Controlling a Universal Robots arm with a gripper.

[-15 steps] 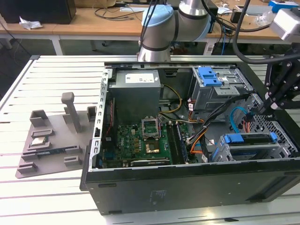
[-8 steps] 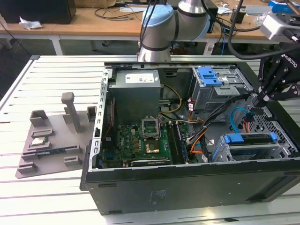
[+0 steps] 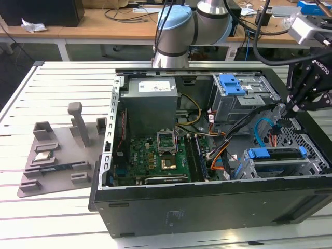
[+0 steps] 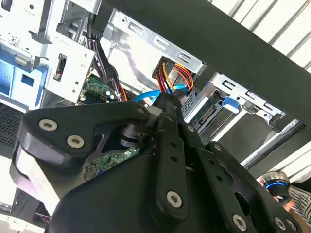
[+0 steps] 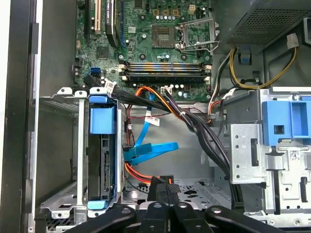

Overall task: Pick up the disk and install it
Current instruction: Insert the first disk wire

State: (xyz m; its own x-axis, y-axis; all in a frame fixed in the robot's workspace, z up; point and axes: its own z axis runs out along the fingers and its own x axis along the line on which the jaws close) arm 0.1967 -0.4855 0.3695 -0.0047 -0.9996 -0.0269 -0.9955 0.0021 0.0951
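Note:
The disk (image 3: 282,154) sits edge-on in the lower drive cage at the front right of the open computer case, framed by its blue carrier rail; the first wrist view shows the disk (image 5: 105,165) slotted between the cage's metal walls. My gripper (image 3: 287,109) hangs inside the case above and behind that cage, apart from the disk. In both wrist views the gripper (image 5: 163,187) (image 4: 166,104) has its fingers drawn together, the tips hovering above a black connector with red, orange and yellow wires. They do not pinch that connector.
A blue flat cable (image 5: 150,150) and a black cable bundle (image 5: 194,126) cross the gap between the cages. The upper drive cage with a blue bracket (image 3: 232,84), the grey power supply (image 3: 150,98) and the motherboard (image 3: 155,155) occupy the case. A grey fixture plate (image 3: 57,150) lies outside it.

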